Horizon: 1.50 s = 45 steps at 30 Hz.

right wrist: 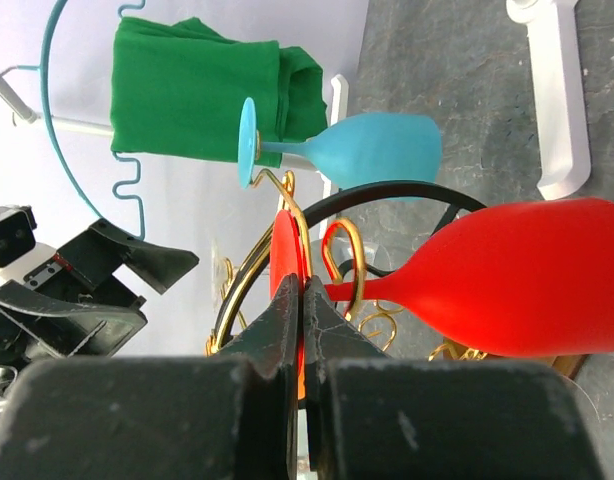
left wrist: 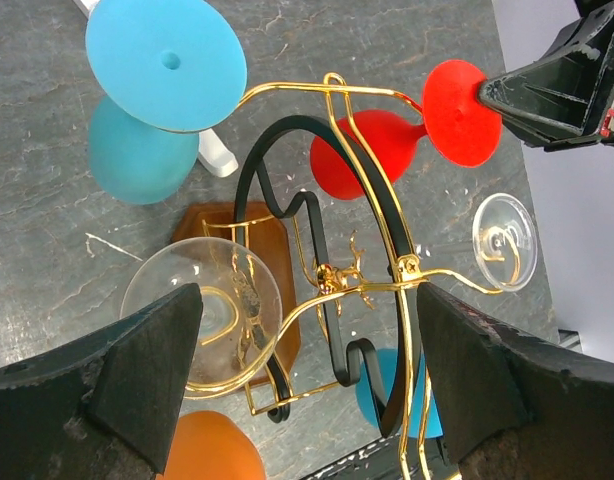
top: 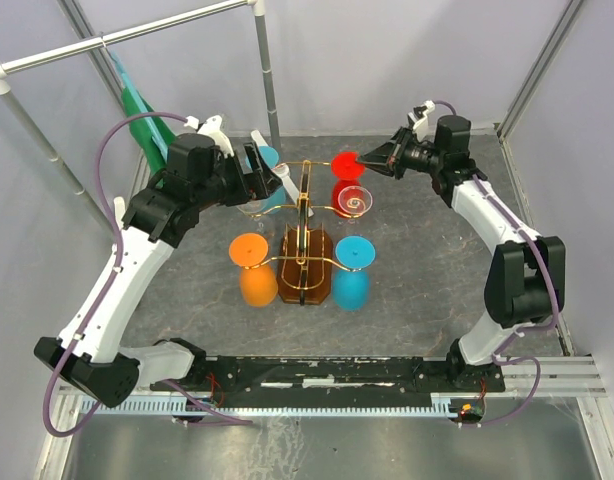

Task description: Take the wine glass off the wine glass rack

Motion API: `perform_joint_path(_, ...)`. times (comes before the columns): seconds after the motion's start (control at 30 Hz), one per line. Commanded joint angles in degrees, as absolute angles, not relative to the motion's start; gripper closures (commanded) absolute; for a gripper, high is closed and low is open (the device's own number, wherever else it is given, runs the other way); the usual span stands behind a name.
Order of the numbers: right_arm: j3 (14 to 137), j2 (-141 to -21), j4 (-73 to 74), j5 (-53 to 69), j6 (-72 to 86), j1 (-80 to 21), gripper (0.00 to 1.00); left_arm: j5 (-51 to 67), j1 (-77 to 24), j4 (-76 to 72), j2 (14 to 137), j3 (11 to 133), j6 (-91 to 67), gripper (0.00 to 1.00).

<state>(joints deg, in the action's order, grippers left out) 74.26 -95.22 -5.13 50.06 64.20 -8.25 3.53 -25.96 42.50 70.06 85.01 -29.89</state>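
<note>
Extraction: holding left claw (left wrist: 307, 335), released and empty, beside rack (top: 305, 270); ideally sliding red glass (right wrist: 527, 280), hanging on far right arm, outward along the wires, levelly, avoiding snags; pinching its foot in clenched right claw (right wrist: 300, 295).

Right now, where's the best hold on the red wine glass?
Red wine glass: the foot rim, from the rack's outer side, where the right tool is shut. It hangs bowl-down: the thin disc sticks out, while gold wires cage the stem.
</note>
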Motion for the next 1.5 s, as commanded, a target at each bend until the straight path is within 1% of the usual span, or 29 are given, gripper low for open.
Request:
perform_joint_path(0.0,79.9,-96.6,-6.4,51.6,63.0,-11.3,0.99,4.6,-26.0,39.0,69.1,84.6,-27.9,0.06)
perform_joint_path(0.27,91.2,-103.5,-5.1,49.1,64.5,-11.0,0.99,3.3,-25.9,39.6,68.2,84.8,-27.1,0.05)
perform_joint_path(0.5,97.4,-108.7,-3.2,48.2,66.0,-4.4,0.99,3.5,-25.9,39.9,67.7,84.3,-27.1,0.04)
perform_joint_path(0.57,98.7,-109.5,-0.2,47.5,63.6,-1.8,0.99,3.4,-25.9,39.9,67.6,84.2,-27.1,0.04)
perform_joint_path(0.6,100.2,-109.9,3.2,46.6,62.0,-0.5,0.99,3.4,-25.9,39.9,67.6,84.1,-27.1,0.04)
perform_joint_path(0.63,102.5,-110.5,8.9,44.8,56.5,0.6,0.99,3.4,-25.9,39.9,67.6,84.0,-27.1,0.04)
perform_joint_path(0.7,111.1,-112.7,23.1,38.5,45.4,1.8,0.99,3.6,-25.9,39.8,67.6,83.7,-27.1,0.04)
perform_joint_path(0.73,115.9,-114.4,33.7,33.8,39.4,1.8,0.99,3.8,-25.9,39.8,67.5,83.5,-27.2,0.04)
perform_joint_path(0.77,121.5,-116.3,38.1,29.2,34.6,1.7,0.99,3.9,-25.9,39.7,67.4,83.2,-27.2,0.04)
perform_joint_path(0.8,126.8,-118.4,45.9,24.3,31.2,1.6,0.99,4.0,-25.9,39.6,67.4,82.9,-27.2,0.04)
perform_joint_path(0.87,136.0,-123.2,54.5,14.2,24.7,0.9,0.99,3.9,-25.9,39.6,67.2,82.5,-27.1,0.04)
perform_joint_path(0.93,142.6,-126.6,60.0,-1.1,18.6,-0.9,0.99,3.8,-25.9,39.4,67.0,82.0,-26.9,0.04)
perform_joint_path(0.97,143.9,-127.6,61.2,-9.1,15.4,-2.1,0.99,3.7,-25.9,39.4,67.0,81.8,-26.8,0.04)
perform_joint_path(1.03,142.4,-128.9,60.0,-22.5,9.4,-4.0,0.99,3.8,-25.9,39.4,67.1,81.5,-26.6,0.04)
perform_joint_path(1.13,137.5,-131.4,56.0,-37.7,3.1,-5.5,0.99,3.9,-25.9,39.4,67.1,81.1,-26.2,0.04)
perform_joint_path(1.3,134.3,-137.0,51.1,-54.9,-3.6,-6.9,0.99,4.1,-25.9,39.4,67.5,80.8,-25.9,0.04)
perform_joint_path(1.37,134.0,-138.8,47.5,-60.0,-7.2,-7.4,1.0,4.2,-25.9,39.4,67.6,80.7,-25.8,0.04)
perform_joint_path(1.47,135.2,-142.0,45.7,-65.4,-10.0,-8.2,0.99,4.7,-26.0,39.0,67.8,80.0,-25.8,0.04)
